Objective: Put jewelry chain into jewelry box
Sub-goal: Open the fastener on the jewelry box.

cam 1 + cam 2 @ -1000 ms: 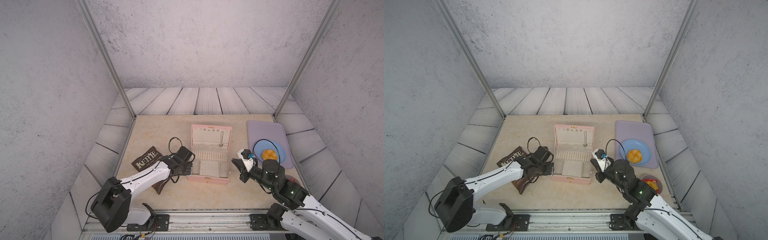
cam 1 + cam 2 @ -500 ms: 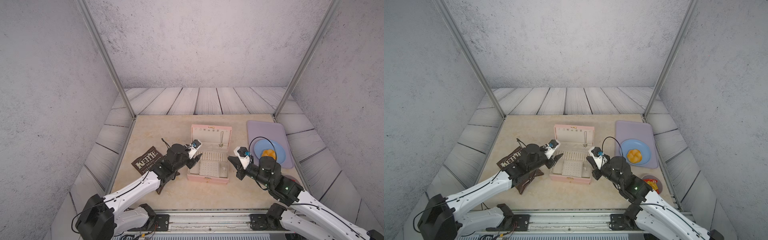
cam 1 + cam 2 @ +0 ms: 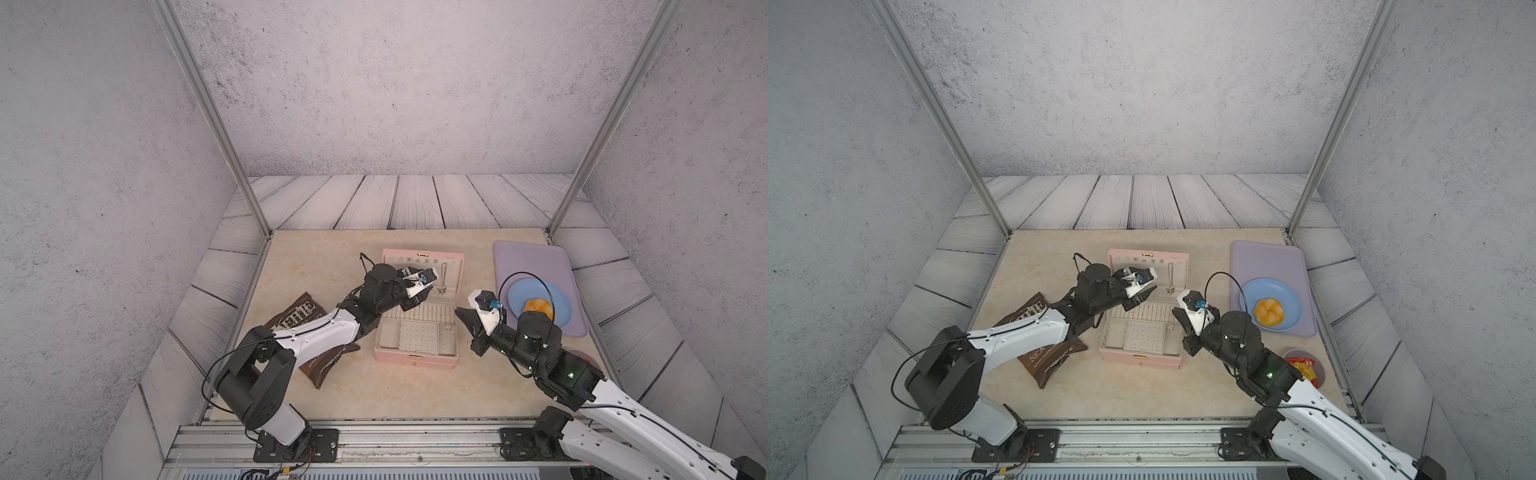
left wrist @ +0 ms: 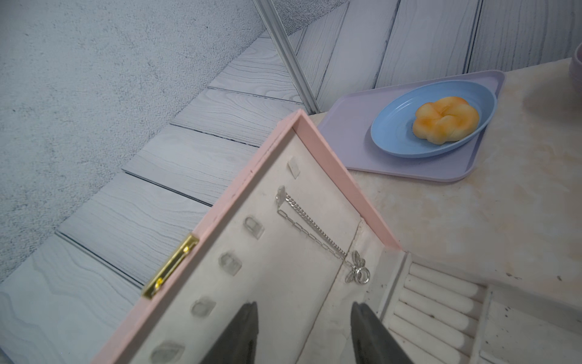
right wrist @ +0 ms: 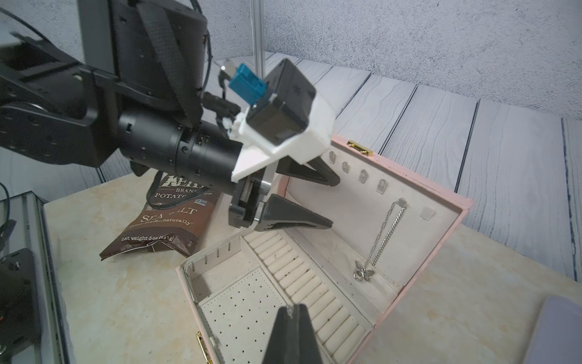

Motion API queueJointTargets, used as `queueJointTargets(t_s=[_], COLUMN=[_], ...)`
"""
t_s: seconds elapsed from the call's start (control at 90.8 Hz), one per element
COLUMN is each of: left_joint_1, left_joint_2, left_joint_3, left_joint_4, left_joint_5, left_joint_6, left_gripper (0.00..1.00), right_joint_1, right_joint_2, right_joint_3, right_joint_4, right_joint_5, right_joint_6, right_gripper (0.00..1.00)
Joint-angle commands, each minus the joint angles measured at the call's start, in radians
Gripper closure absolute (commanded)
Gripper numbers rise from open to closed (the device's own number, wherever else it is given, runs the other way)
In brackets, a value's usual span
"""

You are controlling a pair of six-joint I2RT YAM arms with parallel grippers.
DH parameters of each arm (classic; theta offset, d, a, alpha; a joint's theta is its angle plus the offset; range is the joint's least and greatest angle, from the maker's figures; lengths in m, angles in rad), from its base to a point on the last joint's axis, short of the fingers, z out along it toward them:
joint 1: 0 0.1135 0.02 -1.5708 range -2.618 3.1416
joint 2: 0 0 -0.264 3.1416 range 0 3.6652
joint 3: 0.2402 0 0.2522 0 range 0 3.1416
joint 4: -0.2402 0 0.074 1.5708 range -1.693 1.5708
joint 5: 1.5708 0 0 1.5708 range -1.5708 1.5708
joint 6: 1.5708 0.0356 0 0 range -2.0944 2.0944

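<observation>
Open jewelry box [image 3: 415, 360] on the surface [image 3: 316, 266], lid tilted back. To its left lies a brown chip bag [image 5: 170, 217] printed "BRAND", "POTATO", "SEA SALT", "naturally" and "net weight 5 oz (141g)".

The jewelry chain [image 5: 385, 234] hangs doubled from a hook on the cream lid lining. Its long axis runs straight down the lid from the hook toward the hinge crease. A butterfly charm [image 4: 356, 271] and ring form the lower end, just above the ring rolls.

The left claw [image 4: 303, 307] stands partly spread and empty in front of the lid. The chain lies beyond its tips, apart from them and toward the robot's right. The right claw [image 5: 292, 310] is pressed closed at the box's right edge, well short of the chain.
</observation>
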Motion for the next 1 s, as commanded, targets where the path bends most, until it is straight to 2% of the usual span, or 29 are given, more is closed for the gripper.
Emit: queueJointTargets(t_s=[0.0, 0.143, 0.528, 0.837, 0.991], left_joint_1=[-0.003, -0.002, 0.000, 0.004, 0.004], left_joint_2=[0.042, 0.070, 0.125, 0.165, 0.172], left_joint_3=[0.043, 0.045, 0.110, 0.139, 0.153], left_joint_4=[0.074, 0.117, 0.114, 0.151, 0.105], left_joint_5=[-0.038, -0.104, -0.173, -0.108, -0.071], left_joint_6=[-0.010, -0.033, -0.072, -0.066, -0.029], left_gripper=[0.48, 0.48, 0.45, 0.43, 0.43], right_joint_1=[0.001, 0.001, 0.001, 0.001, 0.000], right_joint_2=[-0.023, -0.032, -0.030, -0.038, -0.045], right_joint_3=[-0.006, -0.011, -0.014, -0.023, -0.031], right_joint_4=[0.021, 0.023, 0.024, 0.023, 0.024], right_joint_5=[0.025, 0.031, 0.024, 0.010, 0.006], right_joint_6=[-0.007, -0.009, -0.007, -0.006, -0.008], right_gripper=[1.00, 1.00, 1.00, 1.00, 1.00])
